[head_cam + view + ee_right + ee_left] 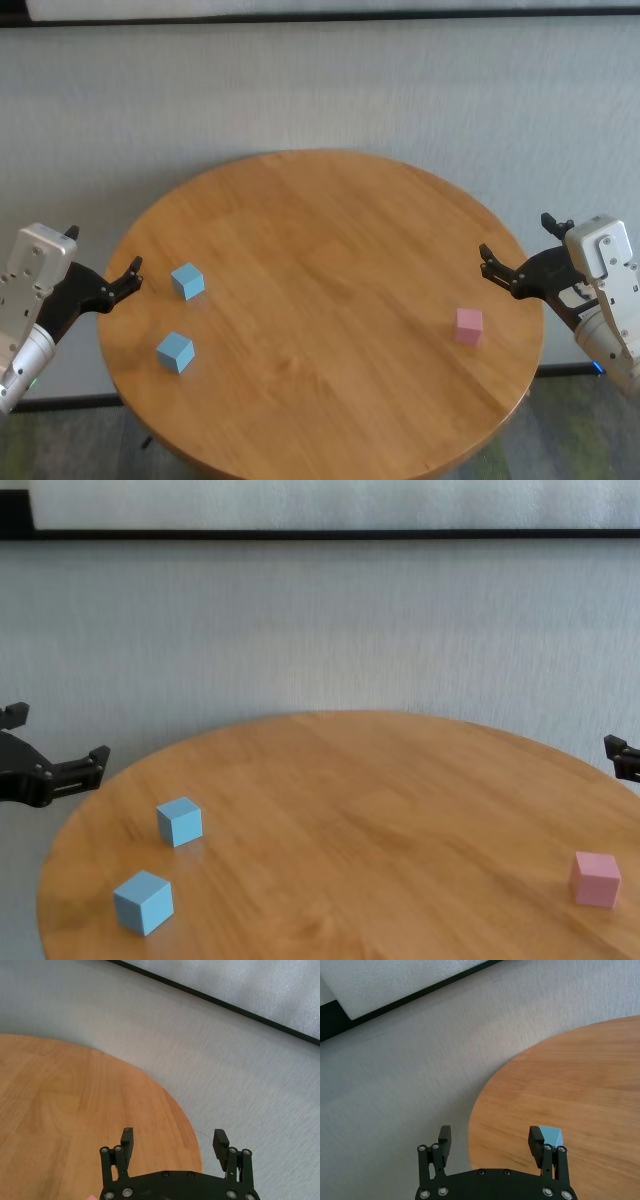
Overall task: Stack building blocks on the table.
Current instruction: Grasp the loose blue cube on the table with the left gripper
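Two light blue building blocks lie near the left edge of the round wooden table (pixel 330 240): one farther back (pixel 187 281) (pixel 180 821), one closer to me (pixel 175 351) (pixel 143 901). A pink block (pixel 469 326) (pixel 596 879) sits alone near the right edge. My left gripper (pixel 101 252) (pixel 490 1133) hovers open at the table's left rim, beside the farther blue block (pixel 551 1135), holding nothing. At the right rim my right gripper (pixel 518 236) (pixel 174 1136) is also open and empty, just behind the pink block.
Grey carpet (pixel 320 90) surrounds the table, with a pale wall and dark baseboard (pixel 320 18) behind. The blocks are the only things on the tabletop.
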Tool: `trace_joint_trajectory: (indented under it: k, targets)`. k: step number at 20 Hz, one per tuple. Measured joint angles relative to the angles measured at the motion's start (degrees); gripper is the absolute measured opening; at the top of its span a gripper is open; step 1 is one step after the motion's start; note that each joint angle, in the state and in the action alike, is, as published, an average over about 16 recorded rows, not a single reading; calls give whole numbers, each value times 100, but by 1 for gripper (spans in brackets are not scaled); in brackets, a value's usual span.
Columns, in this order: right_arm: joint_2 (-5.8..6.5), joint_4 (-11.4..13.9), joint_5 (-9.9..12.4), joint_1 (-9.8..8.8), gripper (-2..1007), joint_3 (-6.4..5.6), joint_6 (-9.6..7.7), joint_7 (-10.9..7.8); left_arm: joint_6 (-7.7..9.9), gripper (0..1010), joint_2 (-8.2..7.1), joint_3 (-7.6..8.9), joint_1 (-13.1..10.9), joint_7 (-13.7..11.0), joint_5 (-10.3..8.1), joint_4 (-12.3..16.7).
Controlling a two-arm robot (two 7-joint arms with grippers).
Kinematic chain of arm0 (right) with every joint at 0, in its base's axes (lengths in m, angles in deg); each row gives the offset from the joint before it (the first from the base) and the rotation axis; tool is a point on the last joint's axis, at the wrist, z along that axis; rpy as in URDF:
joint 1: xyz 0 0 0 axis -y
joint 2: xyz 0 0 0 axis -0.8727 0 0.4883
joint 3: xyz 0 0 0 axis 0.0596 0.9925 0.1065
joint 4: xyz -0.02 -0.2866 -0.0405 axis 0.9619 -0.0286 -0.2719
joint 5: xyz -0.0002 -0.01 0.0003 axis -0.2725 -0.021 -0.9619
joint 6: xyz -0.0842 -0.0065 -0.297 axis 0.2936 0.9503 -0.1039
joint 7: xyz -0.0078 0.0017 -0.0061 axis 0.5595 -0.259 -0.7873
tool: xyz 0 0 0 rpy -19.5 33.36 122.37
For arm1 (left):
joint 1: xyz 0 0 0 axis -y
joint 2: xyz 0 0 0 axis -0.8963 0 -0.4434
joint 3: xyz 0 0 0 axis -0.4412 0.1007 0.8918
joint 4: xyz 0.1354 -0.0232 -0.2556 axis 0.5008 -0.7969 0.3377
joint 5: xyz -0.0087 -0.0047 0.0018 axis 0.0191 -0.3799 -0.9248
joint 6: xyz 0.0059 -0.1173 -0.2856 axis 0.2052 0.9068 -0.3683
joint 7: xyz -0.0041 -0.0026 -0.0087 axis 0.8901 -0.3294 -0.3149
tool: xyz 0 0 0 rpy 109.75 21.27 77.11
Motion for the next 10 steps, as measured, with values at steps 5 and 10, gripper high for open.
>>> trace_joint_trajectory:
  k: [5, 10]
  targets:
    - [0, 0, 0, 0, 1005, 0, 0, 0, 0, 1000, 0, 0, 0, 0, 0, 0]
    - [0, 0, 0, 0, 1005, 0, 0, 0, 0, 1000, 0, 0, 0, 0, 0, 0]
